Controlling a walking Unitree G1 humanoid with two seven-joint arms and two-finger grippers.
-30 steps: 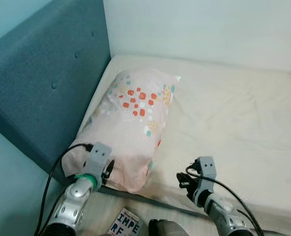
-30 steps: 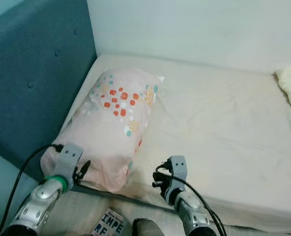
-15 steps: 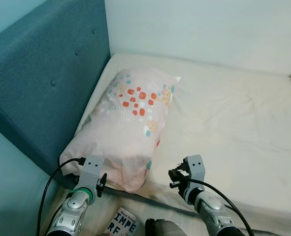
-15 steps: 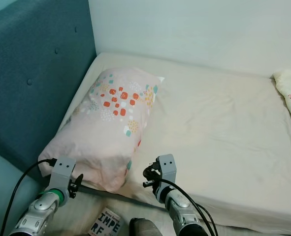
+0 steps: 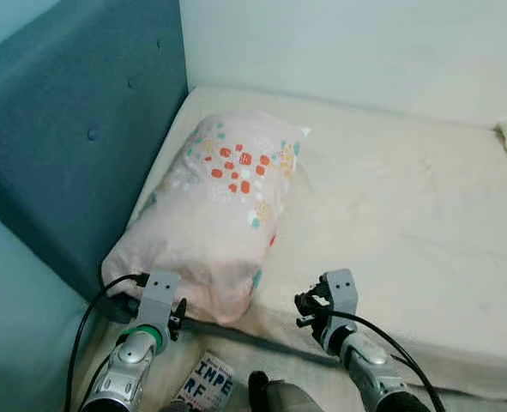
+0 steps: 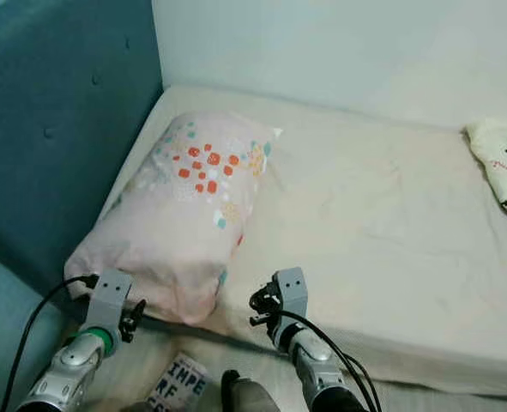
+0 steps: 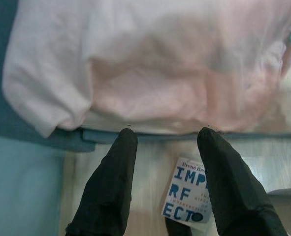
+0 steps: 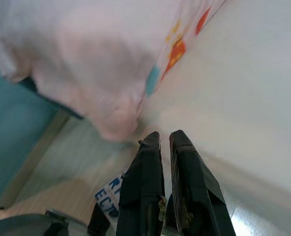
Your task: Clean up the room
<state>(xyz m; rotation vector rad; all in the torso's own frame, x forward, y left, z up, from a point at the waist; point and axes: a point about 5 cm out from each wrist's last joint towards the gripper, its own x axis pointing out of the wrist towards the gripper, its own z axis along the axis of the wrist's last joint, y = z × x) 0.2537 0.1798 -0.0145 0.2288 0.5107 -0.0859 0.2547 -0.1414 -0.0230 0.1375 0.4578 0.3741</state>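
A pale pink pillow (image 5: 223,215) printed with orange, teal and yellow spots lies lengthwise on the cream-sheeted mattress (image 5: 390,223), pressed along the teal upholstered headboard (image 5: 73,137) on the robot's left, its near end bulging out over the mattress edge. The far side of the bed meets a plain white wall (image 5: 347,51). On the mattress at the far right lies a cream cloth item with dark markings (image 6: 502,167), well apart from the pillow. The left gripper (image 7: 165,147) hangs just below the pillow's near corner, beside the bed edge, its two black fingers (image 7: 111,182) spread wide with nothing between them; in the left wrist view the pillow's rounded end and the teal bed frame (image 7: 81,138) stand right ahead of the fingertips. The right gripper (image 8: 163,140) is held low at the mattress edge, just right of the pillow's near end, its fingers (image 8: 145,182) drawn nearly together with a thin gap and holding nothing. On the pale wood floor (image 7: 145,162) between the two arms lies a white book (image 5: 206,384) with large blue letters on its cover, clear of the bed's near edge line in the eye views. A dark rounded part of the robot's body (image 5: 274,396) sits just beside the book. A black cable (image 5: 86,318) loops from the left wrist.
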